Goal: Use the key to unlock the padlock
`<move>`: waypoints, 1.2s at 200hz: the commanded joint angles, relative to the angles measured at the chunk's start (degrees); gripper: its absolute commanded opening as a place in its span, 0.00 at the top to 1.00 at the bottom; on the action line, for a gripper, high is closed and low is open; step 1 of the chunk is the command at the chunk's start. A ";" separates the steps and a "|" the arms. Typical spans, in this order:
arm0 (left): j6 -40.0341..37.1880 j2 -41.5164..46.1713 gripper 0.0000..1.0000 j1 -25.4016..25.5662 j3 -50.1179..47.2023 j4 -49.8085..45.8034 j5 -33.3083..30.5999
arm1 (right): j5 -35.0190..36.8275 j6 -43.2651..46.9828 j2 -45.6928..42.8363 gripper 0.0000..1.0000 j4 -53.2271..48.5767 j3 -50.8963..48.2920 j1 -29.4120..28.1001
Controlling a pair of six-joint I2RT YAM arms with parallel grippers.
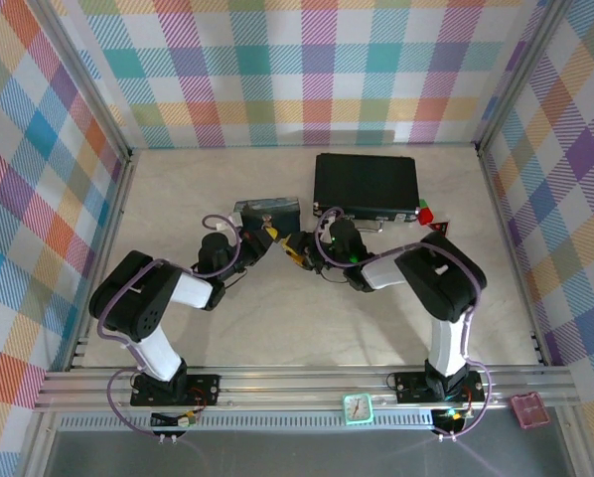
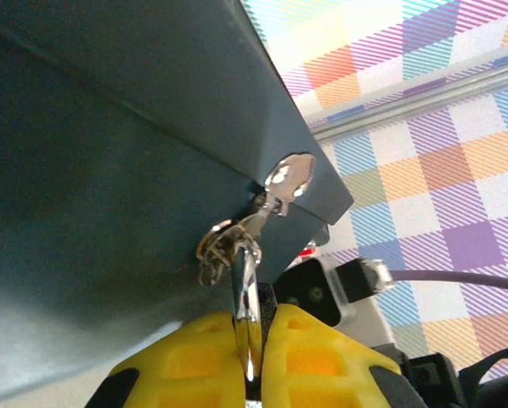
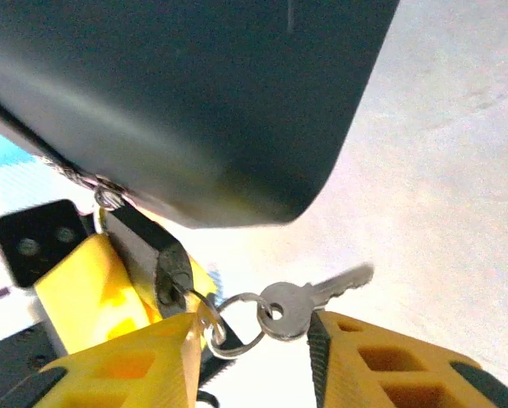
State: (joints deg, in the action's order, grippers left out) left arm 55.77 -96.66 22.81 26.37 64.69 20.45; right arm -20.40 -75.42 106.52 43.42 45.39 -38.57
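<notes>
Right gripper (image 3: 256,344): ribbed yellow plastic fingers (image 3: 135,370) sit closest in the right wrist view, standing apart and clamped on nothing; a thin wire key ring (image 3: 237,327) hangs in the gap between them.
Key: a small flat silver metal key (image 3: 309,299), shiny, is threaded on the ring by the hole in its rounded head. Its toothed blade points up and to the right. It lies just above one yellow fingertip; contact cannot be told.
Padlock: a small blocky metal padlock (image 3: 148,248), polished silver in the left wrist view and dark in shade in the right wrist view, sits just beside the tin's rounded corner. The ring dangles from its lower end.
Left gripper (image 2: 250,331): matching yellow fingers are pressed together on the padlock's narrow gleaming edge.
Tin: a dark blue-green rectangular metal tin (image 2: 110,170), smooth and matte with a folded seam, looms directly behind the padlock and blocks sight of the table beyond.
Case: a flat rectangular black case (image 1: 367,184) with silver trim along its near edge lies behind the right gripper, near the tin; small red-and-green pieces (image 1: 425,213) sit at its near right corner.
Table: a pale, faintly marbled tabletop (image 1: 277,328) is walled by pastel plaid panels (image 1: 277,70).
Rail: a ridged aluminium rail (image 1: 277,383) runs along the near edge, with a small teal square clock (image 1: 357,407) and a pink square block (image 1: 528,409) beside it.
</notes>
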 commanded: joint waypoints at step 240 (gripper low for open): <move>-5.59 26.93 0.19 1.16 0.26 -56.95 -17.12 | 26.32 59.56 -6.94 0.52 -56.82 20.12 -14.32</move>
State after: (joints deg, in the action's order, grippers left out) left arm 52.36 -75.68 26.94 24.43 21.23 7.11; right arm 5.06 -21.02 96.57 -10.44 61.17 -52.18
